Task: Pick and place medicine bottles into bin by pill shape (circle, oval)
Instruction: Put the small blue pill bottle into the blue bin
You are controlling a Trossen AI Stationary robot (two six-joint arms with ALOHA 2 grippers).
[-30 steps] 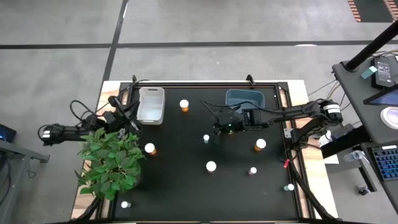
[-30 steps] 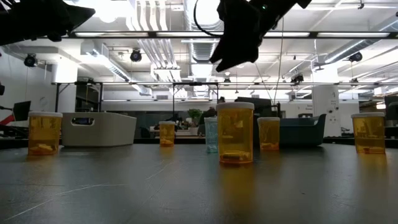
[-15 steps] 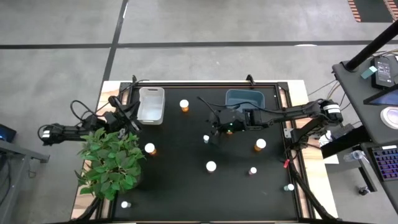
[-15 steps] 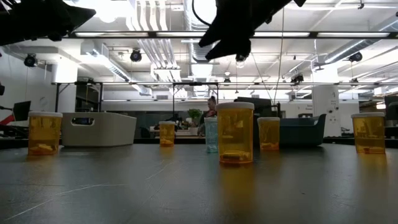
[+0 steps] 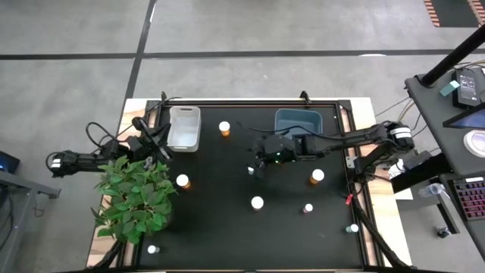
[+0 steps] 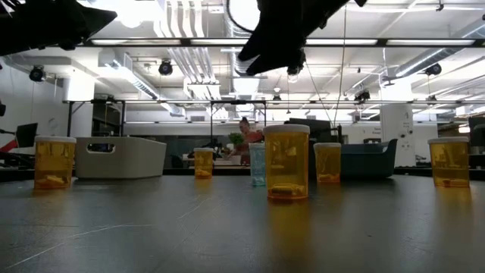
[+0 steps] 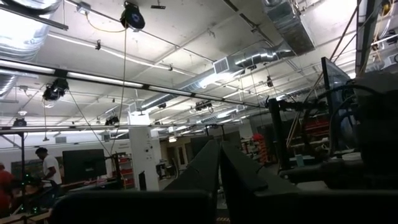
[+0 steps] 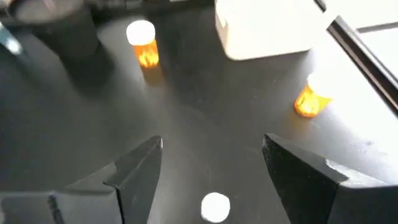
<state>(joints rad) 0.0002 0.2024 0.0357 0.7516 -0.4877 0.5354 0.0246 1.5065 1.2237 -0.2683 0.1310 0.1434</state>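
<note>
1. I have the right gripper [image 5: 260,164] out over the middle of the black table [image 5: 220,227], in front of the blue bin [image 5: 298,119]. Its fingers [image 8: 134,171] stand wide apart with nothing between them.
2. In the right wrist view, a small pale bottle [image 8: 215,206] sits on the table in the gap between the spread fingers, below them and untouched. In the high view, the same bottle [image 5: 250,170] lies just beside the gripper tip.
3. The left gripper [image 5: 155,144] waits at the table's left edge, between the white bin [image 5: 184,127] and the potted plant [image 5: 135,199]. Its fingers [image 7: 214,171] appear pressed together, holding nothing.
4. Other bottles on the table, all standing upright: one amber [image 5: 224,128] between the two bins; one amber [image 5: 183,181] just beside the plant; one amber [image 5: 317,177] right of centre; one white-capped [image 5: 257,203] near the centre front; one small [image 5: 308,208] to its right; one small [image 5: 353,227] near the right edge; one small [image 5: 152,249] at the front left corner.
5. From the low view, I cannot tell the pill shapes inside the amber bottles.
</note>
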